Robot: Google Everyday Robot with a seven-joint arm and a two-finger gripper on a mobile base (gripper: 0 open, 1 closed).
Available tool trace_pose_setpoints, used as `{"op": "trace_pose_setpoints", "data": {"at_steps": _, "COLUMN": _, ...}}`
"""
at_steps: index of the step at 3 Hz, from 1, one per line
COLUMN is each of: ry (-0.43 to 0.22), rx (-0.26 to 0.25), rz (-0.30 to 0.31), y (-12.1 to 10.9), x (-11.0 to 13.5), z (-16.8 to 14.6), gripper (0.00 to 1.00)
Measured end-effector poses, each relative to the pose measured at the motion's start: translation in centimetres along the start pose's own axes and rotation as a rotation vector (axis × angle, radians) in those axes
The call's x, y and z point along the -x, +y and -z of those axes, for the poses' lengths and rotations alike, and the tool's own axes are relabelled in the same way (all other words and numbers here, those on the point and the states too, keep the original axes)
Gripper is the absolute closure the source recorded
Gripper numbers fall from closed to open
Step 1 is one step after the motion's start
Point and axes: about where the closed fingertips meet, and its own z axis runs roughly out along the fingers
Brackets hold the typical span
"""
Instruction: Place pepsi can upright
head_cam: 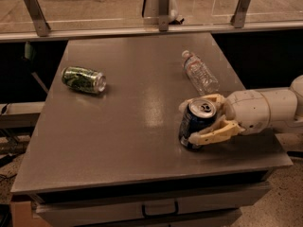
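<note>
The pepsi can is dark blue with a silver top. It stands nearly upright, leaning slightly, with its base on the grey table near the front right. My gripper reaches in from the right. Its cream fingers are opening around the can's sides, one behind it and one in front.
A green can lies on its side at the table's left. A clear plastic bottle lies just behind the gripper at the right. The table's right and front edges are close to the can. A railing runs along the far side.
</note>
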Motion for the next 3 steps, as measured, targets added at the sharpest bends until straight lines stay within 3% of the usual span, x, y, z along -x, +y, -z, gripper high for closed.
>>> {"op": "trace_pose_setpoints", "data": {"at_steps": 1, "ry": 0.017, "rx": -0.006, "rz": 0.003, "y": -0.1, "x": -0.2, "z": 0.4, "gripper": 0.0}}
{"op": "trace_pose_setpoints", "data": {"at_steps": 2, "ry": 0.072, "rx": -0.039, "rz": 0.033, "y": -1.1, "x": 1.2, "z": 2.5, "gripper": 0.0}}
{"op": "trace_pose_setpoints", "data": {"at_steps": 3, "ry": 0.178, "rx": -0.103, "rz": 0.053, "y": -2.8, "x": 4.3, "z": 7.1, "gripper": 0.0}}
